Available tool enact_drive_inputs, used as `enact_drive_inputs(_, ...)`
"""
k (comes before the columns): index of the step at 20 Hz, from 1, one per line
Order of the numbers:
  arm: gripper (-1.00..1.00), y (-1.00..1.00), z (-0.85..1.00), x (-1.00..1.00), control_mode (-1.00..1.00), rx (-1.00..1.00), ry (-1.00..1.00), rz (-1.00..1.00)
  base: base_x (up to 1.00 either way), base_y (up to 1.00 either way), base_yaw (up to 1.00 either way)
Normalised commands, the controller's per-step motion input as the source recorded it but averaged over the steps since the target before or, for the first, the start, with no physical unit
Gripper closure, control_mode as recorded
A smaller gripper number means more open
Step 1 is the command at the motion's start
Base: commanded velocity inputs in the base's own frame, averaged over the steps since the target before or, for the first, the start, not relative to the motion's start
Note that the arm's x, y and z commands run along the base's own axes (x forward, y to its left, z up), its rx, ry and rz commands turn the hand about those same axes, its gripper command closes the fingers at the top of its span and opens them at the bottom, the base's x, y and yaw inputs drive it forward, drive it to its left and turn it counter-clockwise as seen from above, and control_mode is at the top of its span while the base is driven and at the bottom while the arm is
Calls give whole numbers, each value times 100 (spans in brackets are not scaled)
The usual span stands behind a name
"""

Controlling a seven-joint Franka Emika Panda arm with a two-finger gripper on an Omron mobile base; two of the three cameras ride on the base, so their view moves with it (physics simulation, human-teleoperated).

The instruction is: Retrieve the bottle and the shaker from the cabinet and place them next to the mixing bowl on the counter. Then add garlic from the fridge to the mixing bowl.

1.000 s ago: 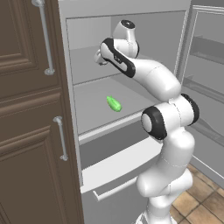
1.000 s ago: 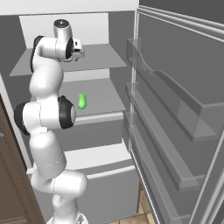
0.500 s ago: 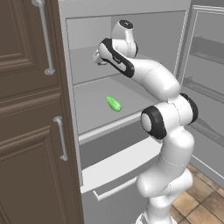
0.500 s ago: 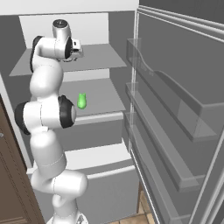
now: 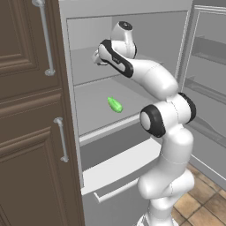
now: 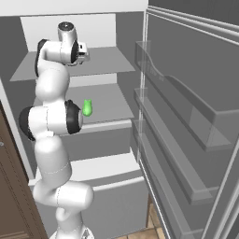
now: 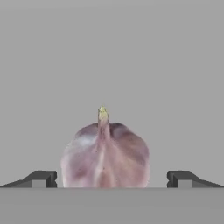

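The arm reaches into the open fridge, with its hand at the upper shelf. In the hand view the jaws stand wide open, one dark tip at each side, and the garlic sits between them. There is a clear gap between each tip and the bulb, so nothing is held. The garlic is pale purple with a small yellowish stem that points up in this view, and behind it there is plain grey fridge surface. In the base views the hand hides the place where the garlic lies.

On the shelf below lies a small green thing, maybe a vegetable; I cannot tell which. It is well apart from the hand. Under this shelf there is a drawer with a white front.

The fridge door stands open on the right, with clear shelves on its inner side. Left of the fridge there are brown cabinet doors with metal handles. A tiled floor shows at the lower right of the left base view.
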Motion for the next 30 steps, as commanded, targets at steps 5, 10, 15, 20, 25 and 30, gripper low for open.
enact_drive_inputs(5, -100, 0, 0, 21, -100, 0, 0, 0, 0, 0, 0)
enact_drive_inputs(10, -100, 0, 0, 3, -100, 0, 0, 0, 0, 0, 0)
enact_drive_inputs(15, -100, 0, 0, 0, -100, 0, 0, 0, 0, 0, 0)
enact_drive_inputs(20, -100, 0, 0, 0, -100, 0, 0, 0, 0, 0, 0)
enact_drive_inputs(25, -100, 0, -12, 0, -100, 1, 0, 0, 0, 0, 0)
enact_drive_inputs(30, -100, 0, -19, 0, -100, 3, 0, 0, 0, 0, 0)
